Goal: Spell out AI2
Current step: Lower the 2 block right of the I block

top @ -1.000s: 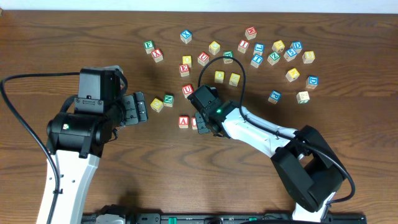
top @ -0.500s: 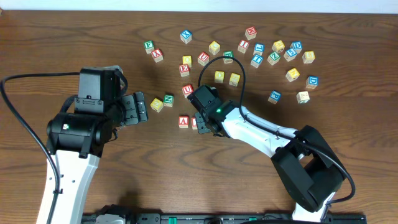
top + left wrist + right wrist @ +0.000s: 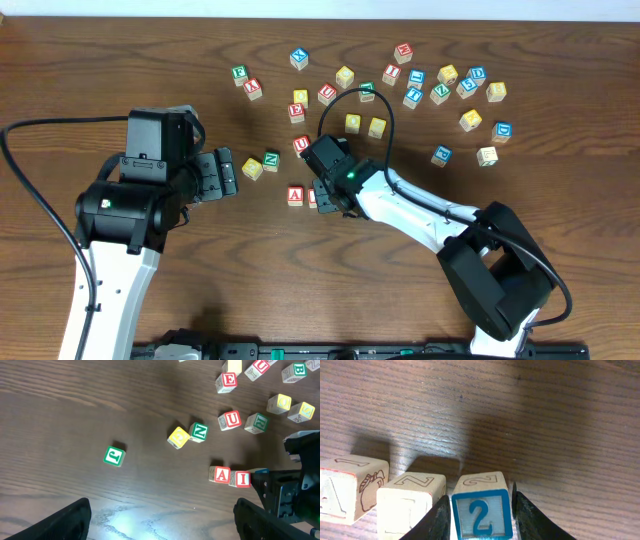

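The red A block [image 3: 295, 195] and red I block [image 3: 312, 197] stand side by side on the table. They also show in the left wrist view as A [image 3: 222, 474] and I [image 3: 242, 479]. My right gripper [image 3: 326, 197] is slightly open around the blue 2 block [image 3: 481, 512]. The block stands on the table, just right of the I block [image 3: 410, 497] with a narrow gap, and the A block [image 3: 350, 485] is further left. My left gripper [image 3: 160, 525] is open and empty, hovering left of the row.
Several loose letter blocks lie scattered across the far side of the table, among them a red U [image 3: 230, 420], a green N [image 3: 198, 431] and a yellow block [image 3: 178, 437]. A green J block [image 3: 114, 455] lies alone to the left.
My right gripper has opened very slightly around the 2 block. The left arm has not moved.
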`<move>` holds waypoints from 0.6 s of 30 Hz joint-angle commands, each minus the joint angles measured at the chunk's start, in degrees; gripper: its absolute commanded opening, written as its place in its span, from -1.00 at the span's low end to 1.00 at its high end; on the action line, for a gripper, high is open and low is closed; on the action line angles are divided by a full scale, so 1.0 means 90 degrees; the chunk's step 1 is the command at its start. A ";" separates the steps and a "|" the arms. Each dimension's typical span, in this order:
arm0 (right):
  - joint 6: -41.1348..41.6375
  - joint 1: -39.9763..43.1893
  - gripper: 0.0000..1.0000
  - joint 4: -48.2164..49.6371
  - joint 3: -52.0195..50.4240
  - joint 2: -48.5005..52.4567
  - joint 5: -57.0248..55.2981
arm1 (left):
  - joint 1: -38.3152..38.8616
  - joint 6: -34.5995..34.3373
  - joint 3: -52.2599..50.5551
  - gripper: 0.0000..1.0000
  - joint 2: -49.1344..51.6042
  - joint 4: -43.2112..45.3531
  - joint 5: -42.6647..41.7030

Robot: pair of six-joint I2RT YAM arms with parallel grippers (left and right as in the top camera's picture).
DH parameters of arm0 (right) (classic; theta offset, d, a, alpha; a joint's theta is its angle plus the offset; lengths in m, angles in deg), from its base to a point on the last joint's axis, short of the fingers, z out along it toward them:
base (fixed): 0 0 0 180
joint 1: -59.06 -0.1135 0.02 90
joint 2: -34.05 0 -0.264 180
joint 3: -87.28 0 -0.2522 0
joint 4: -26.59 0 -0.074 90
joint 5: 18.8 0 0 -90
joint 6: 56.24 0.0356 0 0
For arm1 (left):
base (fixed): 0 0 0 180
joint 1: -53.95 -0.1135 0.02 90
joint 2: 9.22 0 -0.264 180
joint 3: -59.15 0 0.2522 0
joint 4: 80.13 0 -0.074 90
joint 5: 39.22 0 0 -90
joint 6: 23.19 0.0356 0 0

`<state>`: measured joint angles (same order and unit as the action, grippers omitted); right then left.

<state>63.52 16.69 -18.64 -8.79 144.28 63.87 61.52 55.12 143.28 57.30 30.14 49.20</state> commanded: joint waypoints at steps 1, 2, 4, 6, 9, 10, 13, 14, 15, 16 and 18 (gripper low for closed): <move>0.0041 -0.0051 -0.32 -0.0124 0.0236 0.0109 -0.0056 | -0.0029 0.0080 0.0005 0.79 -0.0034 -0.0017 -0.0019; 0.0039 -0.0053 -0.33 -0.0129 0.0248 0.0109 -0.0056 | -0.0029 0.0080 0.0005 0.79 -0.0034 -0.0017 -0.0019; 0.0044 -0.0053 -0.37 -0.0131 0.0253 0.0109 -0.0053 | -0.0029 0.0080 0.0005 0.79 -0.0034 -0.0017 -0.0019; 0.0044 -0.0053 -0.38 -0.0182 0.0287 0.0107 -0.0053 | -0.0032 0.0080 0.0005 0.79 -0.0034 -0.0017 -0.0019; 0.0041 -0.0053 -0.38 -0.0299 0.0362 0.0107 -0.0056 | -0.0029 0.0080 0.0005 0.79 -0.0034 -0.0017 -0.0019; 0.0041 -0.0053 -0.38 -0.0323 0.0384 0.0107 -0.0056 | -0.0029 0.0080 0.0005 0.79 -0.0034 -0.0017 -0.0019; 0.0044 -0.0053 -0.38 -0.0410 0.0447 0.0107 -0.0053 | -0.0029 0.0080 0.0005 0.79 -0.0034 -0.0017 -0.0019; 0.0044 -0.0053 -0.38 -0.0413 0.0447 0.0107 -0.0053 | -0.0029 0.0080 0.0005 0.79 -0.0034 -0.0017 -0.0019; 0.0041 -0.0053 -0.38 -0.0430 0.0454 0.0104 -0.0053 | -0.0032 0.0080 0.0005 0.79 -0.0034 -0.0017 -0.0019; 0.0041 -0.0053 -0.38 -0.0440 0.0459 0.0095 -0.0053 | -0.0029 0.0080 0.0005 0.79 -0.0034 -0.0017 -0.0019; 0.0041 -0.0053 -0.39 -0.0476 0.0478 0.0056 -0.0056 | -0.0032 0.0080 0.0005 0.79 -0.0034 -0.0017 -0.0019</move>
<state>63.52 16.69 -22.46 -5.82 144.28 63.87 61.52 55.12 143.28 57.30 30.14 49.20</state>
